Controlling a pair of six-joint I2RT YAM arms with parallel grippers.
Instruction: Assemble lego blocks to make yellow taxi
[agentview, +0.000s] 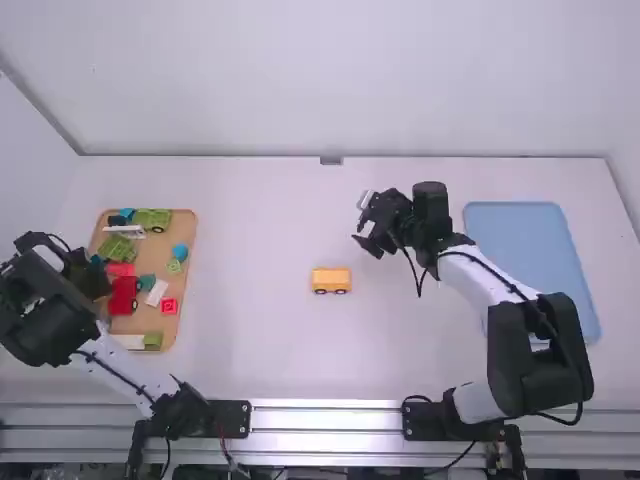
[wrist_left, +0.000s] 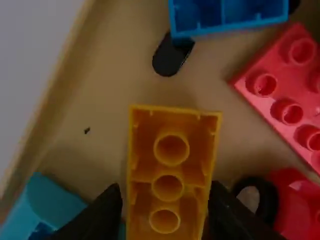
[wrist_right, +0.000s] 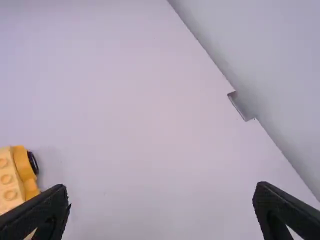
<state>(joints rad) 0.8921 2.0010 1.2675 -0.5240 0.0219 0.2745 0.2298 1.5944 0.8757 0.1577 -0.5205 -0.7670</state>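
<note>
Standing over the left part of the shallow tan wooden tray (agentview: 190, 222), the left gripper (agentview: 88, 276) has its two black fingers closing on the yellow plastic brick (wrist_left: 170, 167). One finger sits close against each long side of it. The brick lies underside up inside the tray, near the rim, its row of three round hollow tubes facing the left wrist camera.

Around it in the tray, that camera sees a bright blue hollow plastic block (wrist_left: 227, 15), a flat red plastic brick with round studs (wrist_left: 285, 92), a rounded red block with a black wheel (wrist_left: 300, 202) and a teal plastic block (wrist_left: 52, 207). A small black oval piece (wrist_left: 167, 60) lies by the bright blue block. Elsewhere in the tray are a round blue block (agentview: 180, 252), a green block on black wheels (agentview: 153, 218), a white block (agentview: 157, 292) and a small square red block (agentview: 169, 306).

To the right of the tray, on the white table (agentview: 260, 340), stands the yellow wheeled block base (agentview: 331, 279), with studs along its top and black wheels. Farther right of the tray, the right gripper (agentview: 362, 222) hangs with its fingers spread wide, nothing between them. Well apart from the tray, at the table's right side, lies a flat light blue plastic tray (agentview: 525, 225).
</note>
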